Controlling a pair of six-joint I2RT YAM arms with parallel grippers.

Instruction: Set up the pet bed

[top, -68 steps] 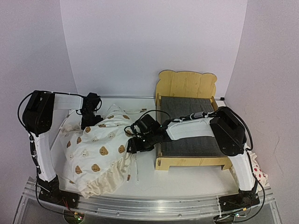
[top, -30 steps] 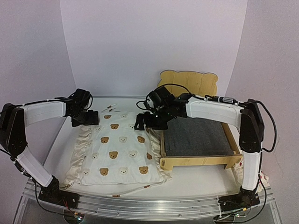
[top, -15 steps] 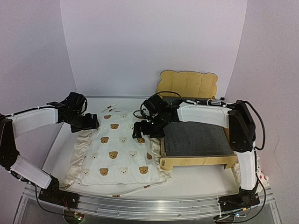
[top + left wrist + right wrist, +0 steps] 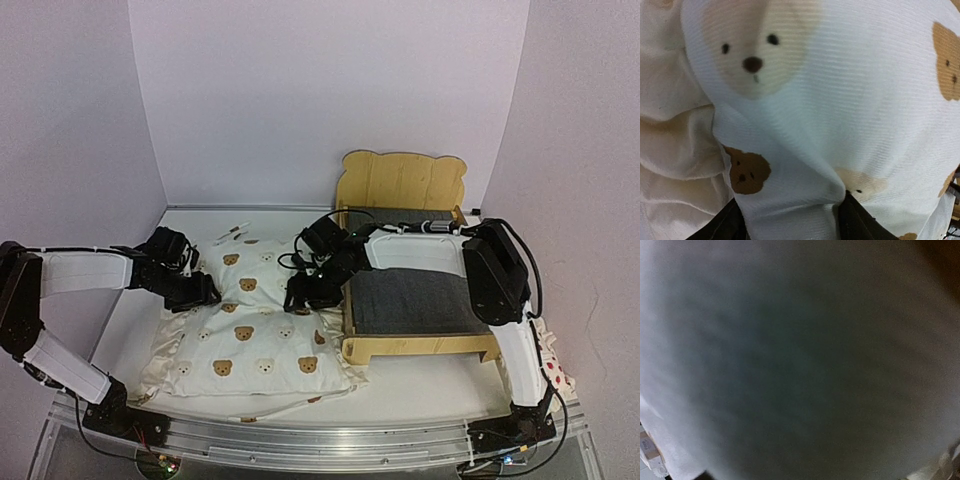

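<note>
Both arms have been drawn back and raised slightly since a moment ago, and the left end effector [image 4: 200, 293] and the right end effector [image 4: 300, 296] are now at the cushion [image 4: 250, 335], which is spread flat at 9 o'clock of the pet bed [image 4: 415, 300], likely so it can be lifted by two sides. A fold of cloth is between the closing left fingers [image 4: 725, 227], but the right grip cannot be told, as its camera is covered by cloth. Both arms are held low and stretched out, and the pet bed is left bare at 3 o'clock on the surface [image 4: 420, 385].
</note>
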